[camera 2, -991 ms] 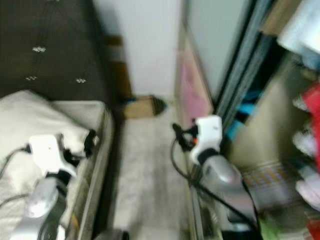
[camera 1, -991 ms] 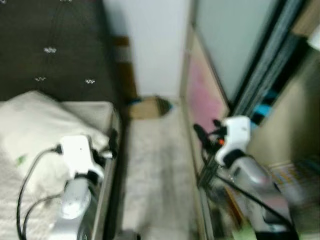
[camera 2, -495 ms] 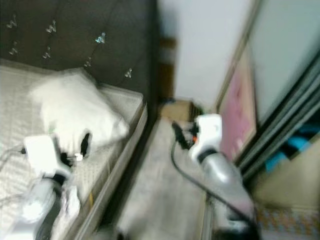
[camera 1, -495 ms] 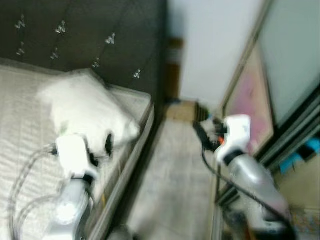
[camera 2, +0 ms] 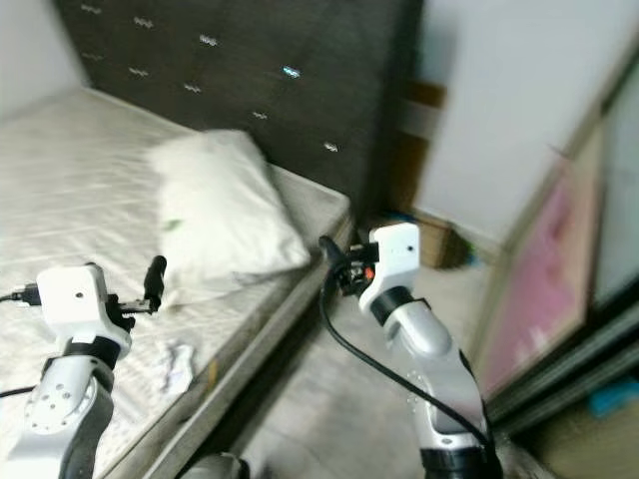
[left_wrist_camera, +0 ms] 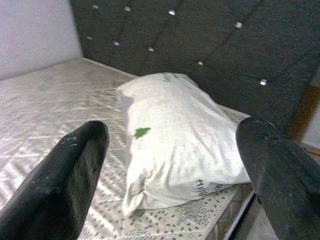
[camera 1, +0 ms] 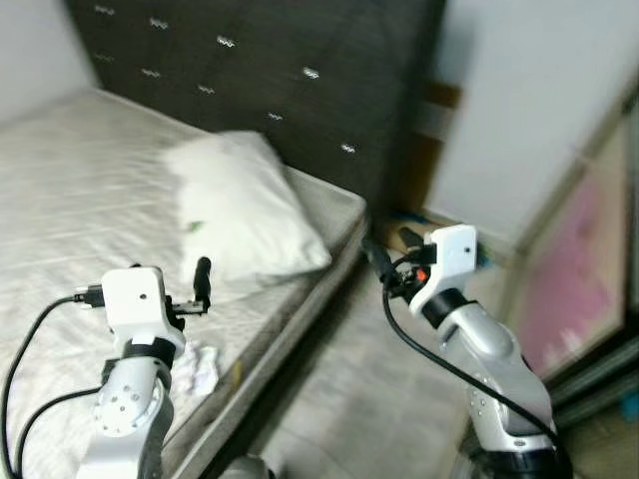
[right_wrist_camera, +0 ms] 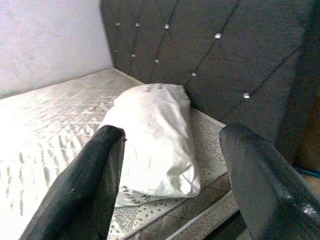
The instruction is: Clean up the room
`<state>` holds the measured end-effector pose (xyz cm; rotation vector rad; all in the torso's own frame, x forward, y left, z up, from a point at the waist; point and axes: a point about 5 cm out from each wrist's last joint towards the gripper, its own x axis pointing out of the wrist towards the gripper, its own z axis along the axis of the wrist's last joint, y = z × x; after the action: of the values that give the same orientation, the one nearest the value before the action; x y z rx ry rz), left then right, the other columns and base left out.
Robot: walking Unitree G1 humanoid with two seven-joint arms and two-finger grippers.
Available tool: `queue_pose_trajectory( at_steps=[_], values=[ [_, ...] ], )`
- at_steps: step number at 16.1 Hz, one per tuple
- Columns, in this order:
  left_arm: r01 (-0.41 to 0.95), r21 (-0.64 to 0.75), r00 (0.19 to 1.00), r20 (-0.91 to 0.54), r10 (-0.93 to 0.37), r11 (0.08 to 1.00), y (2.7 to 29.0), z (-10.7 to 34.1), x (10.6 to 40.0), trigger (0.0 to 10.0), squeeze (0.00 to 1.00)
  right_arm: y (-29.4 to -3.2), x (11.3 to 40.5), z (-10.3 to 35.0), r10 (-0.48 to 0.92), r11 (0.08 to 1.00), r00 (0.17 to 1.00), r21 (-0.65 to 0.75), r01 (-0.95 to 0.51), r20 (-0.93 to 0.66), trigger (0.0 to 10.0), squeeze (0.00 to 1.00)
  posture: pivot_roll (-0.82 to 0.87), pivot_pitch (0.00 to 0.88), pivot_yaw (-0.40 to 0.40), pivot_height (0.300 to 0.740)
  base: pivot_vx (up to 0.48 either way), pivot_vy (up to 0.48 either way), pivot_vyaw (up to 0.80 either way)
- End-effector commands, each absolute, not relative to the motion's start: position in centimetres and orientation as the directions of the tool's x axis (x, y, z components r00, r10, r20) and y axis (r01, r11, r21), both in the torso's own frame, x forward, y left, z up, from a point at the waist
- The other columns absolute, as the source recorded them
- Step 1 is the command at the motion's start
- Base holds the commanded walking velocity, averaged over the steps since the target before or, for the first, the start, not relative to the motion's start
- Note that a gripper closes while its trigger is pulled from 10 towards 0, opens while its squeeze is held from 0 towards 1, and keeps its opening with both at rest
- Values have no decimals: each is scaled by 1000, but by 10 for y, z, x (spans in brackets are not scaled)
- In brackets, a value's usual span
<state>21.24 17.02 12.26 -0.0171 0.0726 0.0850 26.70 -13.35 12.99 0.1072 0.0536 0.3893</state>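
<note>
A white pillow [camera 1: 245, 210] lies on the bare mattress [camera 1: 80, 190] by the dark tufted headboard [camera 1: 300, 90], with a small green scrap [left_wrist_camera: 142, 132] on it. A crumpled white tissue [camera 1: 203, 367] sits on the mattress near its edge, just right of my left arm. My left gripper [camera 1: 200, 284] hovers over the mattress edge short of the pillow, open and empty. My right gripper [camera 1: 389, 247] is held up over the floor beside the bed corner, also open with nothing in it. Both wrist views look between spread fingers [right_wrist_camera: 100, 165] at the pillow.
A strip of grey floor [camera 1: 369, 399] runs between the bed and a pink-tinted sliding panel [camera 1: 574, 269] on the right. A cardboard box [camera 2: 434, 239] stands against the white wall past the bed corner.
The camera has swung to the left: the bed and pillow now take up far more of the picture and the wardrobe has slid off right. Both arms have shifted and turned slightly.
</note>
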Motion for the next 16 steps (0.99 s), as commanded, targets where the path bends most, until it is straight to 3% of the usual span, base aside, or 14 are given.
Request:
queue_pose_trajectory(
  at_steps=[1,3,4,5,15,16],
  values=[
    [-72,-21,996,-62,70,997,167,125,212,10000,0,-139,268,132,359,929,933,101,-355,-23,10000,0,42,0,-37,740,0,0,794],
    [-82,-34,995,-60,80,996,168,124,212,10000,0,-143,270,135,319,945,948,72,-318,-3,10000,0,42,0,-37,740,0,0,791],
    [-86,-56,994,-68,82,995,169,123,212,10000,0,-143,270,135,308,949,951,68,-307,-1,10000,843,42,0,-37,740,0,0,788],
    [-81,-80,995,-67,76,993,170,123,212,10000,1000,-144,270,134,291,955,957,63,-290,-3,10000,1000,42,0,-37,740,0,0,788],
    [-114,-60,990,-85,109,992,171,120,212,10000,1000,-149,275,131,256,966,967,44,-255,-13,10000,1000,46,0,-56,740,0,0,791],
    [-116,-49,990,-88,112,992,171,119,211,10000,302,-149,275,130,252,967,968,43,-251,-16,10000,1000,46,0,-56,740,0,0,794]
  ],
)
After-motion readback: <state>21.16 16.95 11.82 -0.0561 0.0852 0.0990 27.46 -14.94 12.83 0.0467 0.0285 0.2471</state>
